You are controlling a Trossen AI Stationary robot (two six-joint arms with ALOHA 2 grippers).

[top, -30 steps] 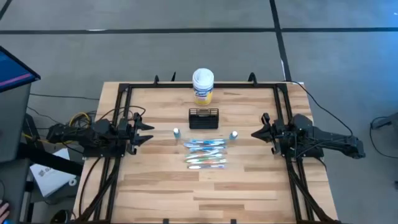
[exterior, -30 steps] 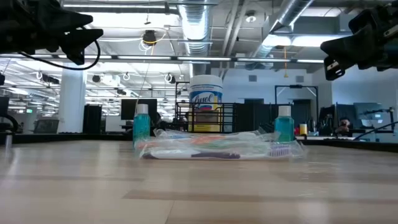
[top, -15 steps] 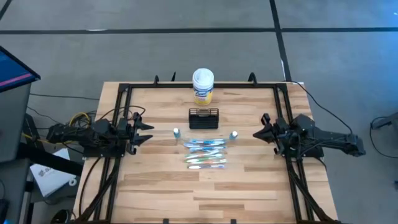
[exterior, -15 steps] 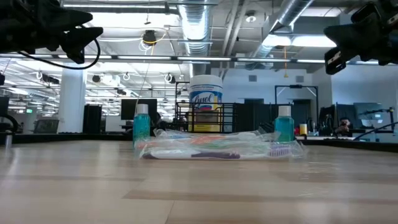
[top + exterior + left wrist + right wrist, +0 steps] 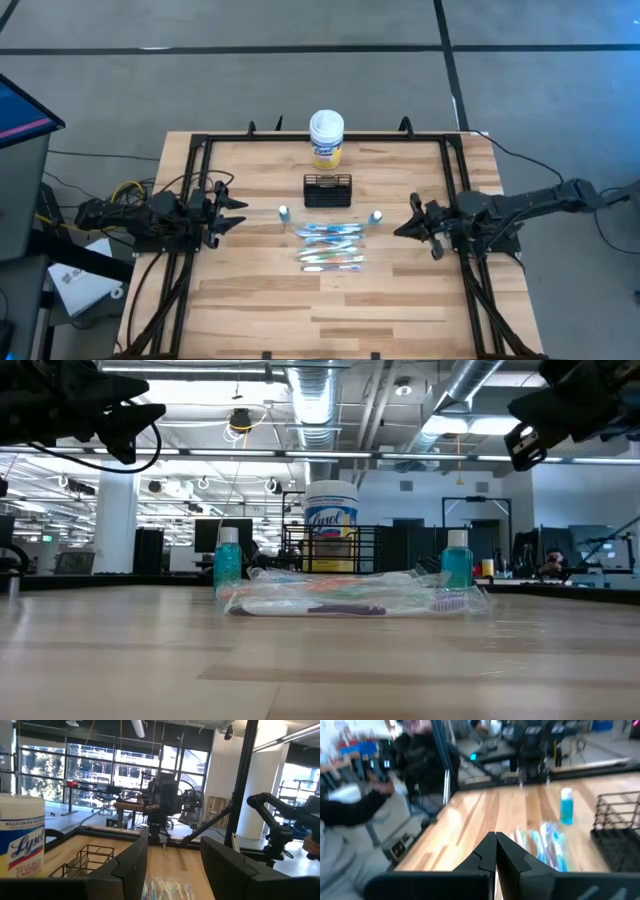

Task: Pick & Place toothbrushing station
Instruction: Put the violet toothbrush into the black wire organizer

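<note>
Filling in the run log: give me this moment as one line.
left gripper: open, waiting at table's left | right gripper: shut, above table's right, short of the toothbrushes | toothbrushing station: untouched, between yellow canister and toothbrushes

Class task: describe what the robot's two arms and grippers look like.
Both arms are dark, jointed and slim. The left gripper and right gripper each end in two pointed black fingers. Yellow and dark cables trail by the left arm's base.

black wire-mesh caddy (image 5: 328,189), upright, mid-table

Bright overhead ceiling lights, soft shadows; right wrist view blurred.
</note>
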